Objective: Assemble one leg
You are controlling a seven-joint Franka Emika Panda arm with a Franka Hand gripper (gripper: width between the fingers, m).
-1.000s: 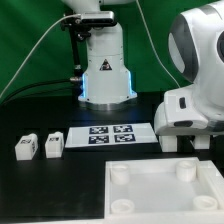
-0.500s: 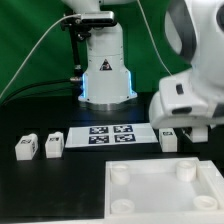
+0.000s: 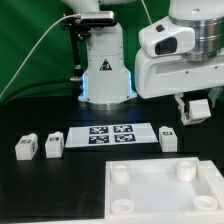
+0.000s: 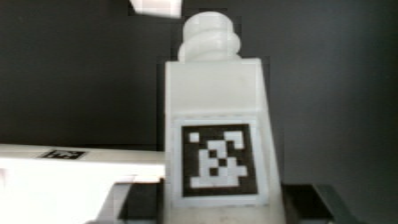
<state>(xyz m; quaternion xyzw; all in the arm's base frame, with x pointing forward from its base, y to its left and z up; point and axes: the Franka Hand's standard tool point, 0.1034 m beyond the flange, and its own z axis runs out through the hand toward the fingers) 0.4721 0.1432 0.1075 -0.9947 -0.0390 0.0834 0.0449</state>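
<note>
The arm [image 3: 180, 50] fills the upper part of the exterior view's right, its white casing hanging over the black table [image 3: 30, 190]. Behind, at the back of the table, stands a white pedestal [image 3: 105, 65] with a blue glow at its foot.

The large white square plate [image 3: 160, 195] lies flat at the near edge, on the exterior view's right. It is the only thing here that can hold others. All four of its round corner sockets show: two along the far edge [image 3: 120, 172] and two nearer the camera. All four show as bare white rings.

The marker board [image 3: 110, 133] lies flat beyond the plate, between the loose legs.

One leg [image 4: 217, 110] is off the table, clamped in the gripper [image 3: 196, 106], which hangs above and beyond the plate's far corner on the exterior view's right. In the wrist view this leg stands lengthwise between the dark fingers [image 4: 134, 203], its tagged face toward the camera and its ribbed peg pointing away. The jaws are narrow, pressed against its two sides.

Another leg [image 3: 168, 138] lies on the table just beside the marker board's end, on the exterior view's right, below the gripper and apart from it. Two more legs [image 3: 25, 147] [image 3: 53, 144] lie side by side, near each other, off the board's other end.
</note>
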